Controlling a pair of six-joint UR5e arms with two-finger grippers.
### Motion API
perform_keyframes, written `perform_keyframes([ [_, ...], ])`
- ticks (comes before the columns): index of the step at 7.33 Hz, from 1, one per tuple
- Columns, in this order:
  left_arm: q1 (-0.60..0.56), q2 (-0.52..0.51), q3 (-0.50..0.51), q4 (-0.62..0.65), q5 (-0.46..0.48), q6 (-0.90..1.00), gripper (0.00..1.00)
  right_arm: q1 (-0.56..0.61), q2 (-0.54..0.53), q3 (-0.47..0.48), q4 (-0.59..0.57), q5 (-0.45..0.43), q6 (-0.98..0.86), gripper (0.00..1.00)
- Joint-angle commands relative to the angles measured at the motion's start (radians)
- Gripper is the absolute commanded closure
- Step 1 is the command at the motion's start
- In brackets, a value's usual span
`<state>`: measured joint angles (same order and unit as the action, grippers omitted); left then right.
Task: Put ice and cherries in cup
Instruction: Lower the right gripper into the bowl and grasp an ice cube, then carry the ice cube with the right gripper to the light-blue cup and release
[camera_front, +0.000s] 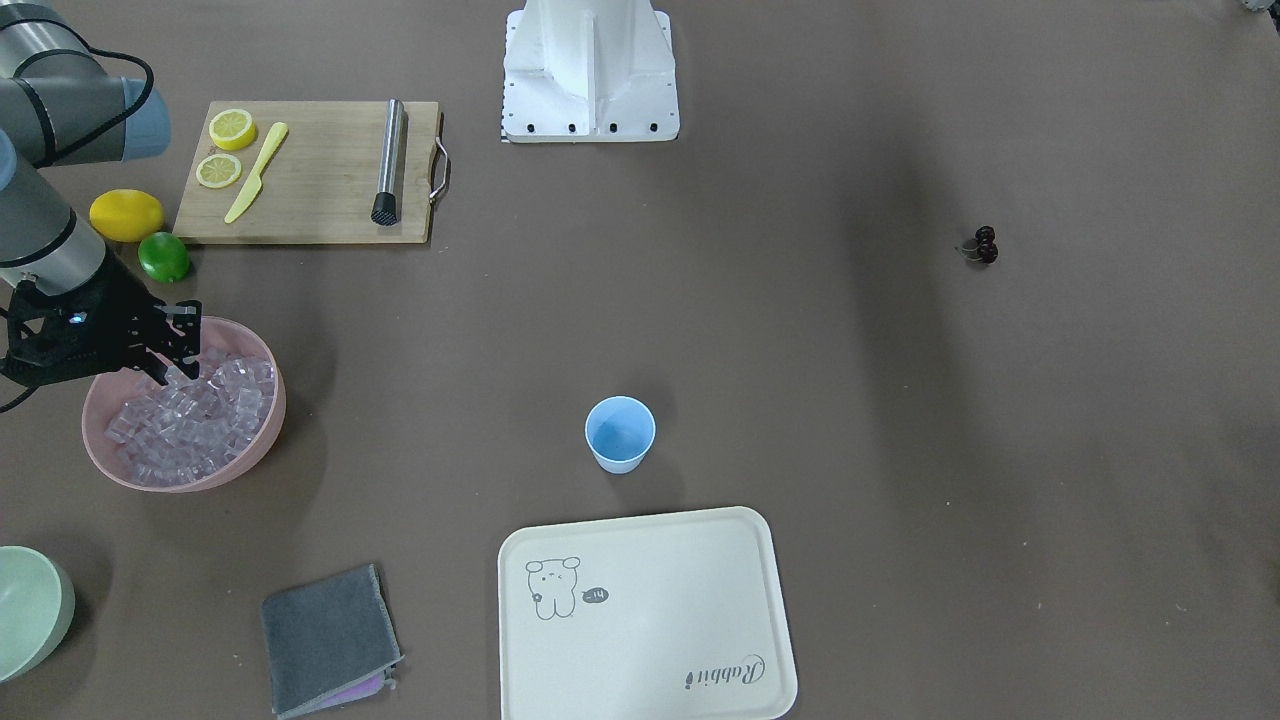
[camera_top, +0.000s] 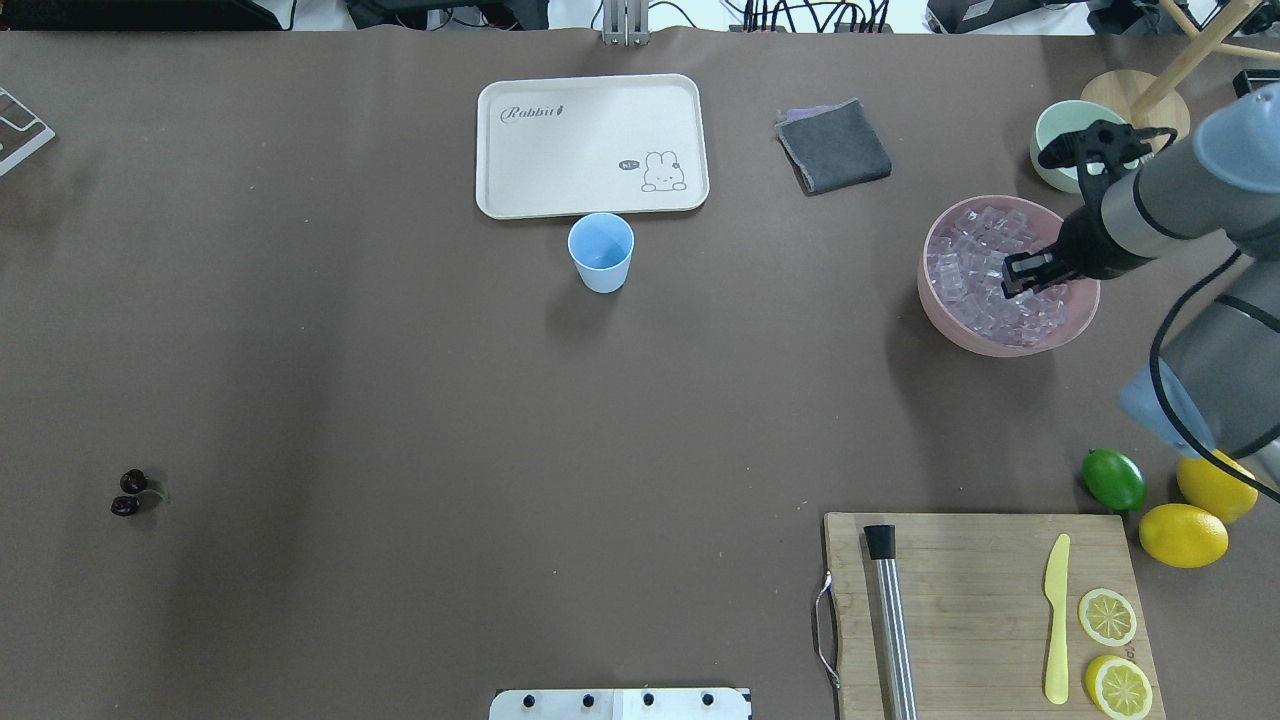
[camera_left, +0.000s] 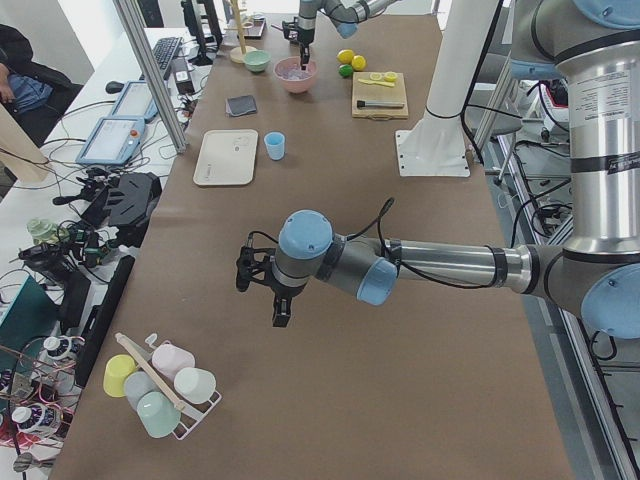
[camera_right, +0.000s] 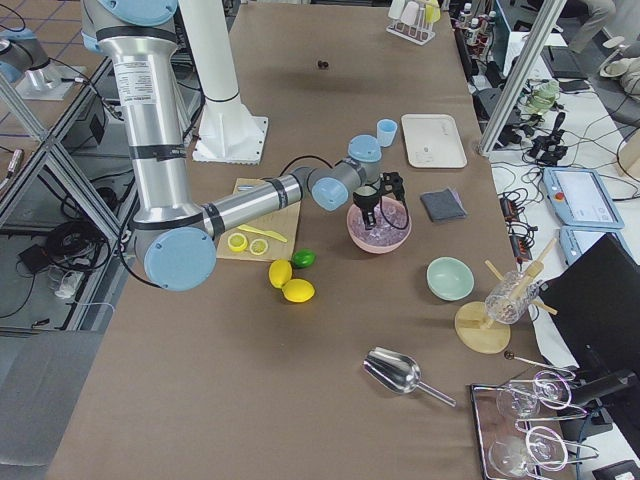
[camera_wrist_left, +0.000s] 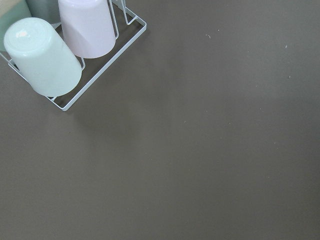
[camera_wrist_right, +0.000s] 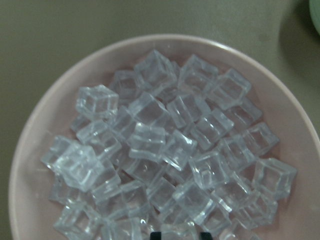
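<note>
The light-blue cup (camera_front: 620, 432) stands upright mid-table beside the tray, also in the overhead view (camera_top: 601, 250). The ice (camera_front: 190, 415) fills a pink bowl (camera_front: 255, 450); it shows close up in the right wrist view (camera_wrist_right: 165, 150). My right gripper (camera_front: 170, 362) is down inside the bowl (camera_top: 960, 335), fingers closed on an ice cube, tips among the cubes (camera_top: 985, 260). The two dark cherries (camera_front: 985, 245) lie alone on the table (camera_top: 130, 493), far from both. My left gripper (camera_left: 262, 298) hovers over bare table near a cup rack; I cannot tell whether it is open.
A cream tray (camera_top: 590, 145) sits beyond the cup, with a grey cloth (camera_top: 833, 146) to its right. A pale green bowl (camera_top: 1060, 125) stands behind the pink bowl. A cutting board (camera_top: 980, 600) holds a muddler, a knife and lemon slices; a lime (camera_top: 1113, 479) and lemons lie beside it.
</note>
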<state>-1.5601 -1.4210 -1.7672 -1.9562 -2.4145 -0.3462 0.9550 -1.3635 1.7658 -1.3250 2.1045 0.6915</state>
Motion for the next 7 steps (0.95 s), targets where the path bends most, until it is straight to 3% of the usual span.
perform_keyframes([
  [1,0.0,-0.003,-0.001,-0.001,0.002,0.0,0.02,0.008,0.253,0.006,-0.33,0.002,0.06,0.71],
  [3,0.002,-0.007,-0.001,0.0,0.0,0.0,0.02,-0.068,0.379,-0.014,-0.353,-0.023,0.316,0.72],
  [5,0.002,-0.009,0.0,0.002,0.0,0.0,0.02,-0.169,0.545,-0.118,-0.353,-0.162,0.544,0.72],
  [7,0.0,-0.001,0.0,-0.001,0.0,0.001,0.02,-0.229,0.63,-0.17,-0.314,-0.225,0.667,0.72],
])
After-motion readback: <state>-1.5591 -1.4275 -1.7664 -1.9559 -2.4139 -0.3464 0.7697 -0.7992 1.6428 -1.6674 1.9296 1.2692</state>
